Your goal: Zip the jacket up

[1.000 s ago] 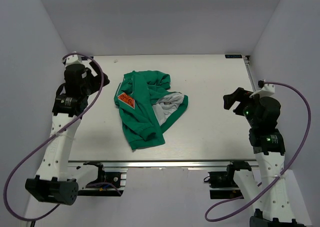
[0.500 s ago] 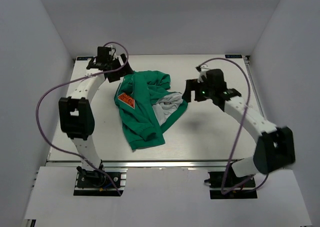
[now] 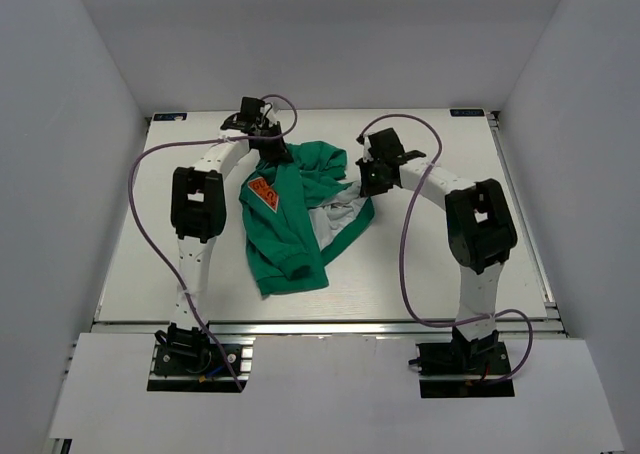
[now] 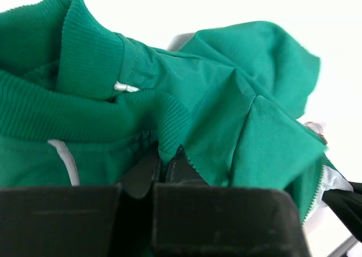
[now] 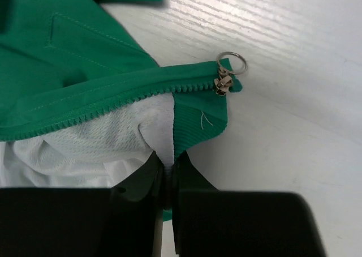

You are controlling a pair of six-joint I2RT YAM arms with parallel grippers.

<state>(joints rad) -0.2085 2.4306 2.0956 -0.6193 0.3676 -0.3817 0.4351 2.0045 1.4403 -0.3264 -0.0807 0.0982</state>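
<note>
- White-walled booth, pale wood-grain table (image 3: 450,264) underneath it all.
- At the left gripper (image 4: 164,164): jaws closed, pinching a ribbed green fold by the collar, at the far-left edge of the jacket (image 3: 285,234) in the overhead view.
- At the right gripper (image 5: 167,167): jaws closed too, nipping ribbed hem and pale lining (image 5: 85,146) just below the zip end, on the garment's far-right side.
- Just beyond those fingertips: one metal slider (image 5: 222,85) with one pull ring (image 5: 232,61), parked at the end of a single run of green zip teeth (image 5: 113,107), resting on the tabletop.
- Further out: garment crumpled mid-table, folded over itself, front open, orange logo (image 3: 263,192) facing up, lining showing on the right.
- Handling, judged by looks: light, soft, limp, nothing stiff to push against. Thin shell fabric likely to slip between the pads; ribbed collar and hem thicker, so a surer bite.
- Best holds, probably: the hem corner beside the slider as an anchor, then the ring for pulling. A small target, easy to miss.
- Probably needs spreading flat first; matching half of the zip not to be made out here.
- Count: one jacket, one slider, one ring, one logo in view, two grippers, both busy with cloth.
</note>
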